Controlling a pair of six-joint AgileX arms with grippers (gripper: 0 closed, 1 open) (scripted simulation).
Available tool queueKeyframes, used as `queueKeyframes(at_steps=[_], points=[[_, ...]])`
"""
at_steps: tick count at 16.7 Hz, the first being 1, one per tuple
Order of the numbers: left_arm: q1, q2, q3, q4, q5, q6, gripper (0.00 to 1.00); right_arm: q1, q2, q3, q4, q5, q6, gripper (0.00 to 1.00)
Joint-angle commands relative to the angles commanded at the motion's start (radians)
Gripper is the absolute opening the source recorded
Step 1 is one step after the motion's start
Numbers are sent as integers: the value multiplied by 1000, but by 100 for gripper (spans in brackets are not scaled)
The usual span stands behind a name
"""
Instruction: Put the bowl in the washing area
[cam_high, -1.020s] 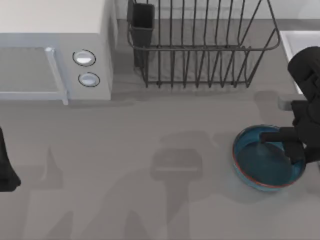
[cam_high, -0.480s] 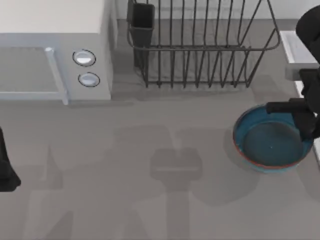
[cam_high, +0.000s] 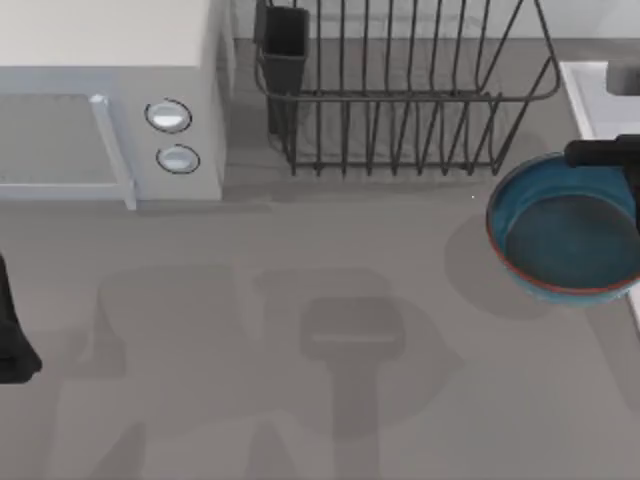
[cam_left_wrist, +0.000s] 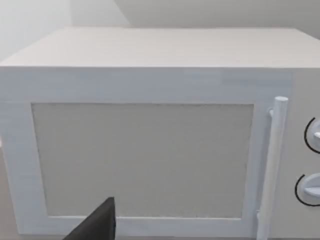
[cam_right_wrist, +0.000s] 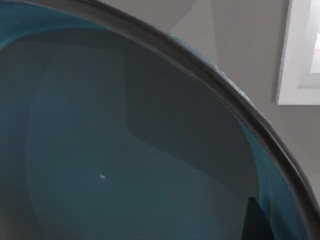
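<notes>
R gripper is pinching the bowl by its far-right rim, carrying it above the table just left of the sink, w/ the basin lying right and back; L arm is parked at left edge.

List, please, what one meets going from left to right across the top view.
Left arm parked at the left edge → microwave → dish rack → bowl, held up by the right claw → sink at the right edge.
</notes>
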Motion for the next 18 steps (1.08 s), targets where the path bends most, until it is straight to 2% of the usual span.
queueKeyframes(at_steps=[5,9,13,18], points=[[0,0,0,0,0,0,100,-2,-1,-18,32,-14,-4,0],[0,0,0,0,0,0,100,-49,-20,-115,214,-89,-26,0],[0,0,0,0,0,0,100,-139,-36,-285,559,-195,-54,0],[0,0,0,0,0,0,100,-303,-55,-563,1134,-326,-101,0]])
